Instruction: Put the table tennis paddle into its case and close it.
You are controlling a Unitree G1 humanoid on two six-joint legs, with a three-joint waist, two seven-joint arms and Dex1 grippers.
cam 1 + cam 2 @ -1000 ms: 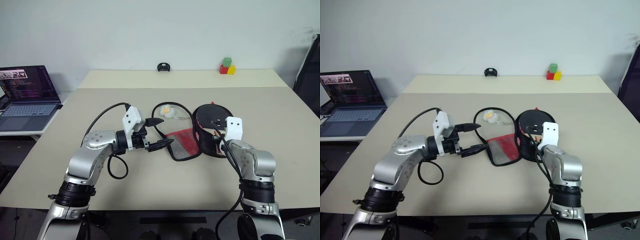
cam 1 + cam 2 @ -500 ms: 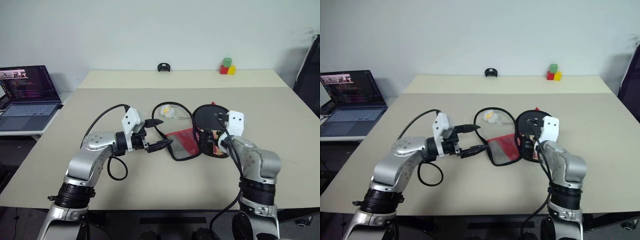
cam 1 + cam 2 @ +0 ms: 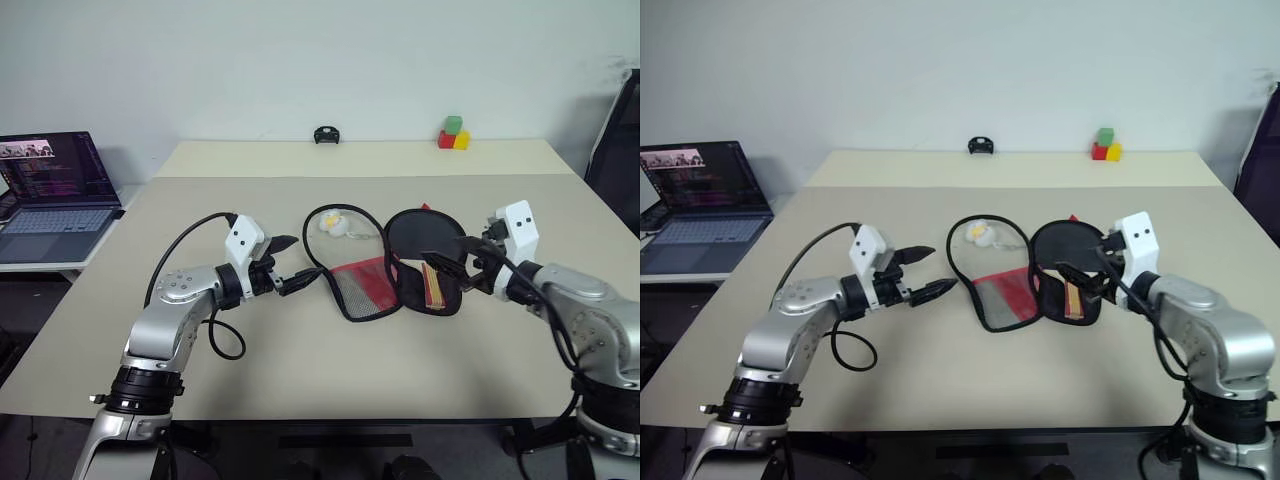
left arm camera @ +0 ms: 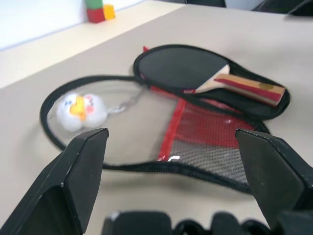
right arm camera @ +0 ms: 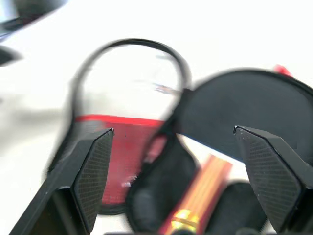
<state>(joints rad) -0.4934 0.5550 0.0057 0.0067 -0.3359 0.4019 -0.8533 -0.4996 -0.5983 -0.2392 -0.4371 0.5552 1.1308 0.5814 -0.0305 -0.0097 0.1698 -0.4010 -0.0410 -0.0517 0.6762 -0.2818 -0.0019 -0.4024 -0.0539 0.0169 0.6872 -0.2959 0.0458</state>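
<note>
Beige tabletop point(image 3: 300, 370) carries the case point(image 3: 375, 262), unzipped and spread flat mid-table, with the table tennis paddle point(image 3: 425, 240) lying in its right half, black face up and striped handle toward the near edge. Left end effector point(image 3: 296, 263) hovers just left of the case, fingers apart and empty; right end effector point(image 3: 455, 265) is just right of the paddle, fingers apart, holding nothing. Small white plush toy point(image 3: 333, 224) sits inside the left flap's loop.

A beige table point(image 3: 300, 370) carries the opened case point(image 3: 372, 285), coloured blocks point(image 3: 453, 134) and a small black object point(image 3: 325, 134).
</note>
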